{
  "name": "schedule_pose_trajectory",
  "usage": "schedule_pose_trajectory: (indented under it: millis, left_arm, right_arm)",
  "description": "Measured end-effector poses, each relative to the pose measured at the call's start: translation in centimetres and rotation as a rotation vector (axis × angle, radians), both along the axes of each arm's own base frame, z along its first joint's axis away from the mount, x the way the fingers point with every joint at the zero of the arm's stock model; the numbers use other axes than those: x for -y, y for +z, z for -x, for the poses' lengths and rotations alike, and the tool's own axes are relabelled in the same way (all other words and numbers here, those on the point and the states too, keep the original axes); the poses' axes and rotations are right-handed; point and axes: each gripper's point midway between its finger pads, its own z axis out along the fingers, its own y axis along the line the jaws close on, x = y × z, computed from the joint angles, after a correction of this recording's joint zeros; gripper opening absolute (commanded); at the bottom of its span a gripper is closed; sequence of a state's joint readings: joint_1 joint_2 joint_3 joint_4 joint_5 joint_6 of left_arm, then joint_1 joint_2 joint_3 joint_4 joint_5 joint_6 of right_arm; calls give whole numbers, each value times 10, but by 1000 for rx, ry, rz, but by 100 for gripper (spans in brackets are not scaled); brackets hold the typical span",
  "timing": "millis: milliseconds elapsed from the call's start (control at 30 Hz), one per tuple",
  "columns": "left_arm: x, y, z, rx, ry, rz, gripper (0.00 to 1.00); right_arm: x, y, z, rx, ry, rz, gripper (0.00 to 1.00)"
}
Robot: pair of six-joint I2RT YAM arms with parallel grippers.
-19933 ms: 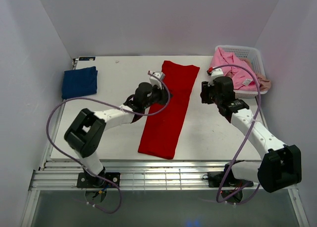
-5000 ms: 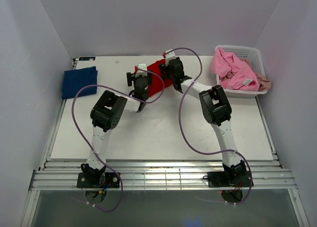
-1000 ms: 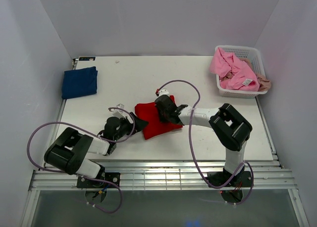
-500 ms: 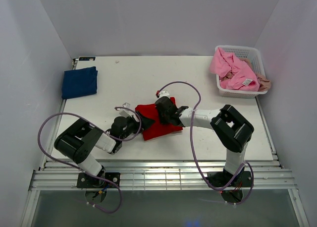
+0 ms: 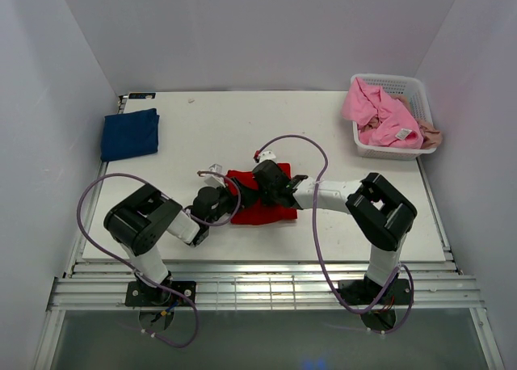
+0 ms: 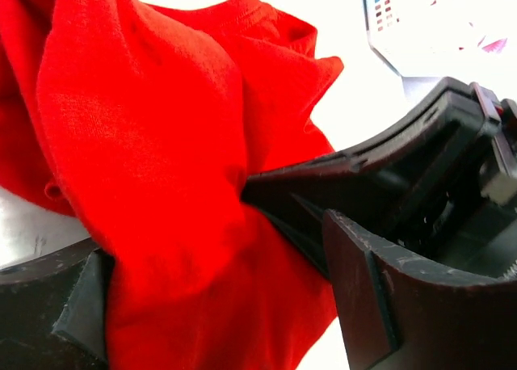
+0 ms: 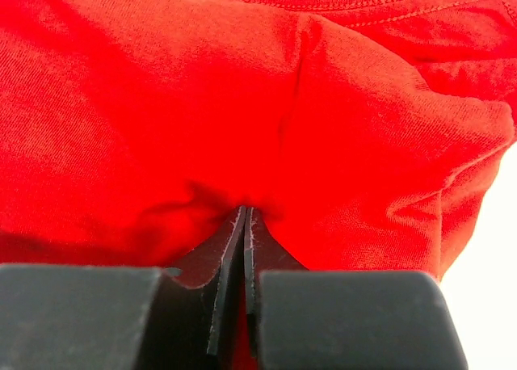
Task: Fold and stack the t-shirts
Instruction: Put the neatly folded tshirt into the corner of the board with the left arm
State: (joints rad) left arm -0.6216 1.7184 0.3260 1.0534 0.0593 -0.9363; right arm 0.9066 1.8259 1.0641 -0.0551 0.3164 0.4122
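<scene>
Over the last second the left gripper [image 5: 233, 197] has advanced from the near left until its jaws, spread wide, straddle the left edge of the red t-shirt [image 5: 271, 212]. In the left wrist view, cloth lies between the two fingers [image 6: 363, 297], but we see no closure on it. The right gripper [image 5: 257, 194] has stayed on top of the shirt, fully shut. In the right wrist view its tips meet at a pucker where the creases converge, so we read this as a pinch of red cloth. The shirt itself has drawn into a tighter packet over that second. A few seconds ago it was bunched at the far side between both grippers, and well before that it lay as a long strip. It now sits on the middle of the tabletop [image 5: 202, 136], slightly toward the near edge. We judge the folding of this shirt to be essentially complete. The left gripper appears placed to take a grip for the transfer. The navy t-shirt [image 5: 129, 133] lies folded at the far left, well apart, and is the likely base of the stack. The pink t-shirts [image 5: 376, 111] remain unfolded in the basket [image 5: 416, 83] at the far right, so most of the task remains.
</scene>
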Motion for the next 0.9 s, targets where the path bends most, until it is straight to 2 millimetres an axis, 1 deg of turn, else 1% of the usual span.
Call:
schedule_pose_trajectory:
  millis: [33,100,133,233,267,333,367,400,433,467,500,533,567,600,667,733,800,900]
  left_arm:
    - [2,0,-1,1,-1,1,86]
    - [4,-1,-3,1,2,1,77]
    - [4,-2,-4,-2,4,-1,65]
    - [3,-12,-5,-24,14,-24,47]
    - [2,-15,-5,-29,17,-33,35]
    - [2,-20,-6,-42,20,-51,24]
    - [2,-22,-6,-43,17,-60,12]
    - [2,-23,-6,-43,14,-68,7]
    - [3,-22,-7,-41,11,-71,4]
    - [3,-22,-8,-36,8,-79,0]
    - [3,-22,-8,-35,5,-89,0]
    - [3,-22,-8,-34,3,-105,0]
    - [2,-22,-9,-30,1,-122,0]
    - [2,-21,-10,-28,-2,-149,0]
    - [-1,-19,-12,-20,-10,-217,0]
    - [-2,-13,-19,-1,-20,-292,0]
    - [-7,1,-32,36,-17,-365,0]
    - [-19,31,-60,103,0,-449,0]
  right_arm:
    - [0,0,0,0,1,1,8]
    - [0,0,1,1,1,3,8]
    - [0,0,1,2,0,5,8]
    - [0,0,2,3,1,6,8]
    - [0,0,2,3,1,7,8]
    - [0,0,2,4,0,9,8]
    - [0,0,2,5,0,10,8]
    - [1,0,2,6,-1,12,19]
    - [1,0,2,6,-5,13,31]
    - [2,1,2,7,-9,16,39]
    - [4,2,2,9,-13,21,53]
    - [7,3,2,16,-19,30,65]
    - [11,4,2,24,-25,43,72]
    - [15,6,3,27,-30,55,84]
    - [24,14,5,40,-42,75,86]
    - [31,29,10,57,-44,87,89]
    - [40,49,12,91,-54,86,91]
    - [50,82,15,153,-69,48,93]
